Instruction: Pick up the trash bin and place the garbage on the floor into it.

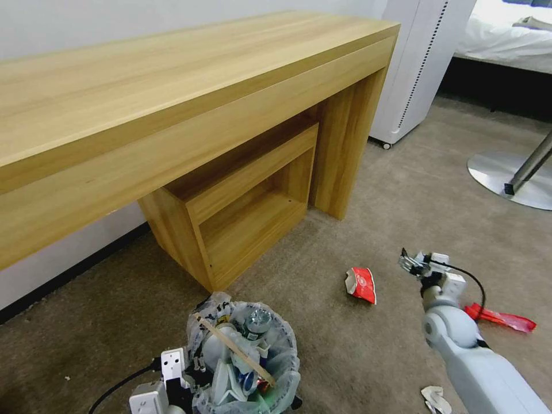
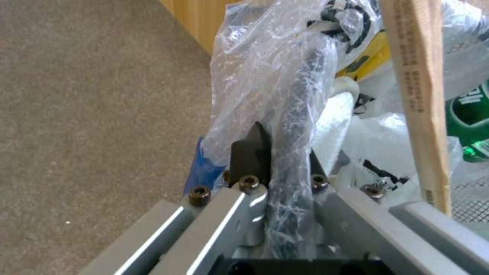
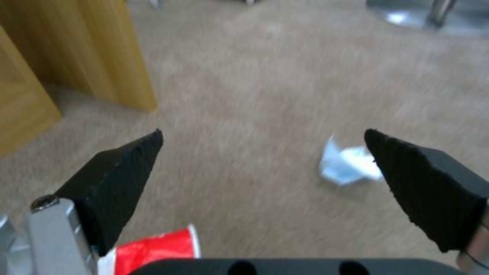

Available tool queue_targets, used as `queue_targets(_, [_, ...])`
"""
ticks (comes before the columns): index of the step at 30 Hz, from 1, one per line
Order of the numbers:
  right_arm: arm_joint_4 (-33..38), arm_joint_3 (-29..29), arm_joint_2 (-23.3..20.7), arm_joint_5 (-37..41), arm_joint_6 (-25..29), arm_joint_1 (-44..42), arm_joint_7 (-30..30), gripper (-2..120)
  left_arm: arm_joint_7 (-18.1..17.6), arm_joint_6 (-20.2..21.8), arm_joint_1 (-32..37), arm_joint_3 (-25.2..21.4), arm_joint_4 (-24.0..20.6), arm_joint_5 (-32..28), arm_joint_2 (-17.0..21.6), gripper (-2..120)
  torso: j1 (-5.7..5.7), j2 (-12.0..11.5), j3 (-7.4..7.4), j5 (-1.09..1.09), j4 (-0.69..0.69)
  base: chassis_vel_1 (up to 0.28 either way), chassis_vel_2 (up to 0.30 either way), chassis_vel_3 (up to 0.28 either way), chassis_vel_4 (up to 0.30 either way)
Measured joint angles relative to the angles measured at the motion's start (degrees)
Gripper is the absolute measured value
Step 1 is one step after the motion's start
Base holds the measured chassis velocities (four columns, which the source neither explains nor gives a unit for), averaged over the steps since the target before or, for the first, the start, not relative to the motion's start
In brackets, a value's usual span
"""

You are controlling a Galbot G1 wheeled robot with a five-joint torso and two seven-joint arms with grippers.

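Trash bin [image 1: 244, 359] at lower left of head view, raised beside the wooden desk [image 1: 172, 103], lined with crinkly clear bag bearing black print and a yellow mark; print not legible. Rim pinched by left gripper [image 2: 282, 152], one finger [image 2: 252, 149] outside the bag, the other inside, clamped onto the dark rim. Inside bin: white wrappers, green bottle [image 2: 471, 126] with white lettering, partly cut off and unreadable, and wooden stick [image 2: 418, 99] lying across the top, printed along one edge in small characters too fine to read.

Floor [image 1: 374, 190] beige carpet. Red packet [image 1: 361, 284] lying flat on carpet right of the bin and well apart from it; white markings on it, not legible. Right gripper [image 1: 409, 263] poised just right of that packet, above the carpet, jaws spread wide and empty; in right wrist view packet's red-and-white edge [image 3: 153, 250] sits beside the base of one finger [image 3: 114, 191], not between the tips. White-and-blue wrapper [image 3: 349, 166] farther out on carpet, near the other fingertip in that view, not touching. Second red packet [image 1: 500, 317] flat on carpet behind right forearm. White paper scrap [image 1: 435, 399] at lower right, close to that arm.
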Motion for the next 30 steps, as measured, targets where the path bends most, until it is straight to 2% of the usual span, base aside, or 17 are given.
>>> queue_targets(4, [-5.52, -3.70, 2.66, 1.14, -0.33, 3.91, 0.52, 100, -0.01, 0.00, 0.08, -0.54, 0.31, -0.05, 0.01, 0, 0.00, 0.00, 0.00, -0.02, -0.01, 0.000, 0.000, 0.000, 0.000])
queue_targets(7, [-10.44, -6.58, 6.49, 1.52, -0.69, 6.55, 0.88, 100, -0.02, 0.00, 0.38, -0.68, 0.38, 0.05, -0.04, 0, 0.00, 0.00, 0.00, -0.02, 0.00, 0.000, 0.000, 0.000, 0.000])
queue_targets(12, [-14.37, -8.73, 10.27, 1.56, -1.88, 8.14, 2.38, 100, -0.03, -0.01, 0.62, -0.69, 0.48, 0.39, -0.20, 0, 0.00, 0.00, 0.00, -0.01, 0.00, 0.000, 0.000, 0.000, 0.000])
queue_targets(15, [-18.54, -9.38, 13.07, -1.46, -1.26, 9.14, 2.22, 100, -0.01, -0.06, 0.94, -0.69, 0.68, 0.93, -0.40, 0, 0.00, 0.00, 0.00, -0.02, 0.00, 0.000, 0.000, 0.000, 0.000])
queue_targets(20, [-21.51, -9.48, 14.97, -3.71, 0.00, 9.88, 1.49, 100, 0.02, -0.31, 1.01, -0.78, 0.78, 1.13, -0.46, 0, 0.00, 0.00, -0.01, -0.02, 0.00, 0.000, 0.000, 0.000, 0.000])
queue_targets(30, [-24.32, -9.32, 15.61, -6.32, 1.28, 10.80, 0.09, 100, 0.12, -0.39, 0.99, -0.66, 0.88, 1.16, -0.41, 0, 0.00, 0.00, -0.01, -0.01, -0.01, 0.000, 0.000, 0.000, 0.000])
